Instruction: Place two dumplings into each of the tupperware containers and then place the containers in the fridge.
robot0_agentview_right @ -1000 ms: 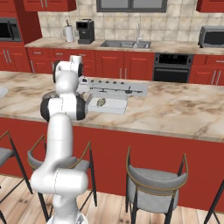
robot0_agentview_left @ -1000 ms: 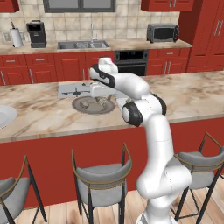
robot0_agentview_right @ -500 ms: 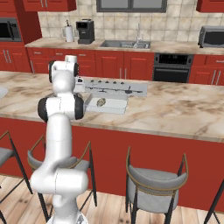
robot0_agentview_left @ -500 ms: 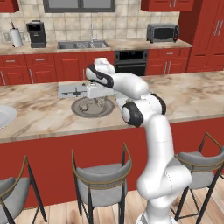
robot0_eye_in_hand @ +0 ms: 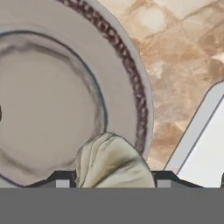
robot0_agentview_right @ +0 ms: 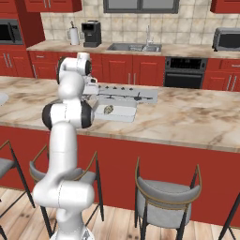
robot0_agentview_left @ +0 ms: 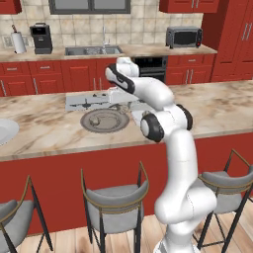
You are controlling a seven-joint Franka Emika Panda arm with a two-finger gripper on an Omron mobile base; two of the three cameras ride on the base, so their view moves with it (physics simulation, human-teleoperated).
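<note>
In the hand view a lumpy beige dumpling point(robot0_eye_in_hand: 113, 162) sits between my dark fingertips point(robot0_eye_in_hand: 61, 180), just above the round grey plate point(robot0_eye_in_hand: 52, 109). My gripper point(robot0_eye_in_hand: 113, 179) is shut on this dumpling. The rounded corner of a whitish tupperware container point(robot0_eye_in_hand: 203, 144) lies right of the plate. From the left base view the gripper point(robot0_agentview_left: 115, 100) hangs over the plate's point(robot0_agentview_left: 105, 121) far right side. The right base view shows a tupperware container point(robot0_agentview_right: 123, 112) with one dumpling point(robot0_agentview_right: 108, 109) inside, next to the arm. The fridge is out of view.
A flat grey panel with dark marks point(robot0_agentview_left: 88, 101) lies on the marble island behind the plate. A white plate point(robot0_agentview_left: 5, 131) sits at the island's left end. Bar stools point(robot0_agentview_left: 114, 197) stand along the island's near side. Sink, coffee maker and microwave line the back counter.
The jaws have come in from wide open onto the dumpling on the plate. The hand has risen slightly over the plate.
</note>
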